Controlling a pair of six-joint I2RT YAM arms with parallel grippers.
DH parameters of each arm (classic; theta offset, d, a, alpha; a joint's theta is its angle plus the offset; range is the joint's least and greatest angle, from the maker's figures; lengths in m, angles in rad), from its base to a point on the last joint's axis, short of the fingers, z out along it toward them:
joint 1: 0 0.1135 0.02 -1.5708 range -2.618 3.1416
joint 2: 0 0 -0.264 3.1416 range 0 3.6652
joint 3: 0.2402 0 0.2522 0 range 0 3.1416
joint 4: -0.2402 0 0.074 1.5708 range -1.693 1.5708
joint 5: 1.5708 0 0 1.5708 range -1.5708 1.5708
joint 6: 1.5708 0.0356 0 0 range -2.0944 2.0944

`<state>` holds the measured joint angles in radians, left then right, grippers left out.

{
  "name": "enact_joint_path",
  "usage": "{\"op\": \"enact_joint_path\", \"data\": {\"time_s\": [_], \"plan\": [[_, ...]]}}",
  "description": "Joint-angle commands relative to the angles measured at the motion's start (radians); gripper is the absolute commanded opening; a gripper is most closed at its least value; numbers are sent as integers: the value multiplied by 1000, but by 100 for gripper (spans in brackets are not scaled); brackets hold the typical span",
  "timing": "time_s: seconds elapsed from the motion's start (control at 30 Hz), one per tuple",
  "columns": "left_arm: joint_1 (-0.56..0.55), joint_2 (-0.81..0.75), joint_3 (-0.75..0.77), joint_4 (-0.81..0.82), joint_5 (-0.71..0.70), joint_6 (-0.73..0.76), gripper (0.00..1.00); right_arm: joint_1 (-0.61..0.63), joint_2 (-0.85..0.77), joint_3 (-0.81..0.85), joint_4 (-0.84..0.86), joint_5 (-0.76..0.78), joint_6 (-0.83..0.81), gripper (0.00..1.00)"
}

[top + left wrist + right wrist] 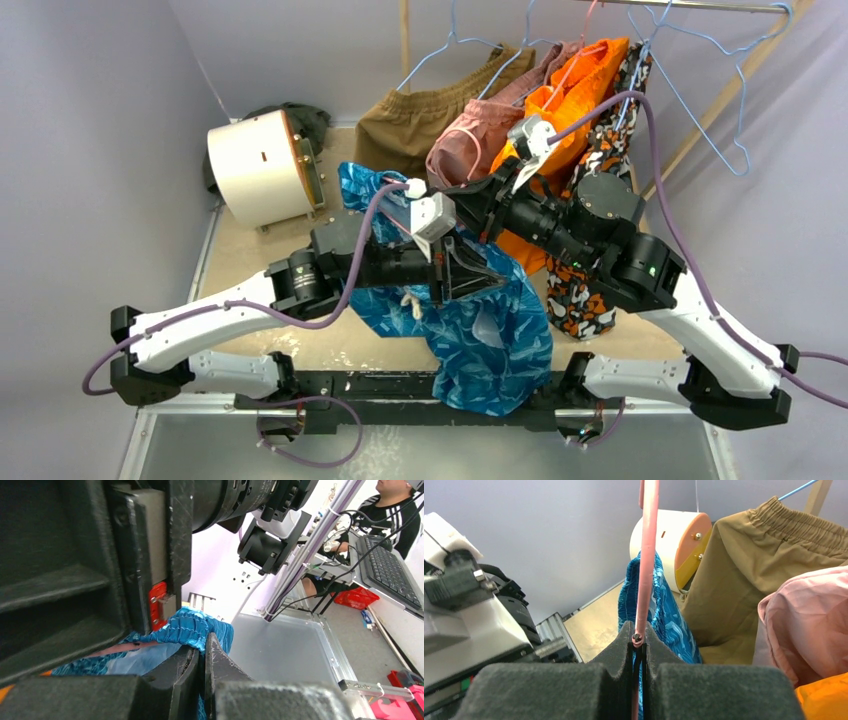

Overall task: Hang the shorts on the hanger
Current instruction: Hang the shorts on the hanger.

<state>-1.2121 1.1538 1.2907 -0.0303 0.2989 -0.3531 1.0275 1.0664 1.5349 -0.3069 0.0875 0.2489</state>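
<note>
Your right gripper [639, 642] is clamped on the pink wire hanger [647, 550], which rises upright from its pads. Your left gripper [204, 656] is closed, apparently pinching the elastic waistband of the blue patterned shorts [495, 340], which drape over the near edge of the table [240, 262].

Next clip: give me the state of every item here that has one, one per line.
shorts: crumpled, partly draped over the table's near edge
hanger: held by one wire
left tool: shut on the shorts' waistband
right tool: shut on the hanger's wire
brown shorts: hanging at the back
white drum: lying on its side
</note>
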Motion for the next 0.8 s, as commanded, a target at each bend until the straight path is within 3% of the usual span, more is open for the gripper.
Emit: {"op": "enact_joint_path", "data": {"time_s": [0.0,0.2,0.37,0.57,0.77], "plan": [[-34,43,47,102,-6,-16,1,2,-25,7,97,1,18,0],[-41,38,16,105,-76,-29,0,2,-15,24,57,-18,19,0],[-40,-18,30,124,-237,1,0,3,-14,43,48,-1,17,0],[-41,-68,-32,139,-268,-32,54,2,-57,-12,65,-20,22,0],[-41,-228,-153,113,-277,-94,67,3,-82,-9,64,-21,28,0]]}}
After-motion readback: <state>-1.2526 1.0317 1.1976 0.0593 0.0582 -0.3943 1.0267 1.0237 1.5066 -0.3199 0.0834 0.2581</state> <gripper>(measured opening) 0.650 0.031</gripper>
